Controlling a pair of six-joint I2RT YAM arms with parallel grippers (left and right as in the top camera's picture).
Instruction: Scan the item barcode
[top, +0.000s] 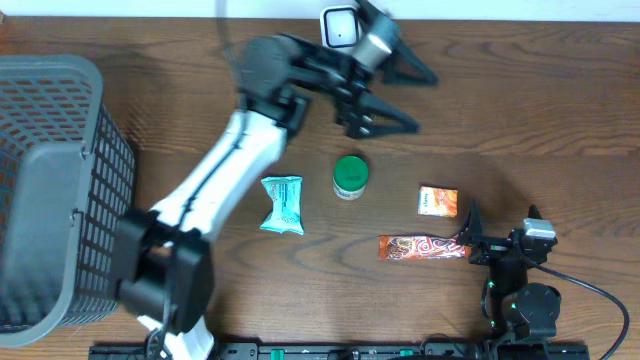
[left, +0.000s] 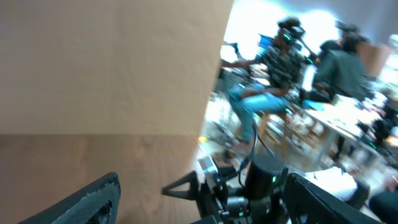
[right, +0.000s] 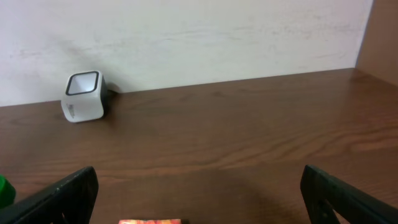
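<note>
The white barcode scanner (top: 340, 28) stands at the table's back edge and shows again as a white cube, the scanner (right: 84, 96), in the right wrist view. My left gripper (top: 425, 102) hovers just right of it, open and empty, and in its own view the left gripper (left: 205, 208) holds nothing. A green can (top: 350, 176), a teal packet (top: 282, 203), a small orange packet (top: 438, 201) and a candy bar (top: 425, 247) lie mid-table. My right gripper (top: 500, 228) rests open at the candy bar's right end; the right gripper (right: 202, 199) is empty.
A large grey mesh basket (top: 50, 190) fills the left side of the table. The left arm (top: 220, 170) stretches diagonally from the front left to the back centre. A wall (right: 186, 37) rises right behind the scanner.
</note>
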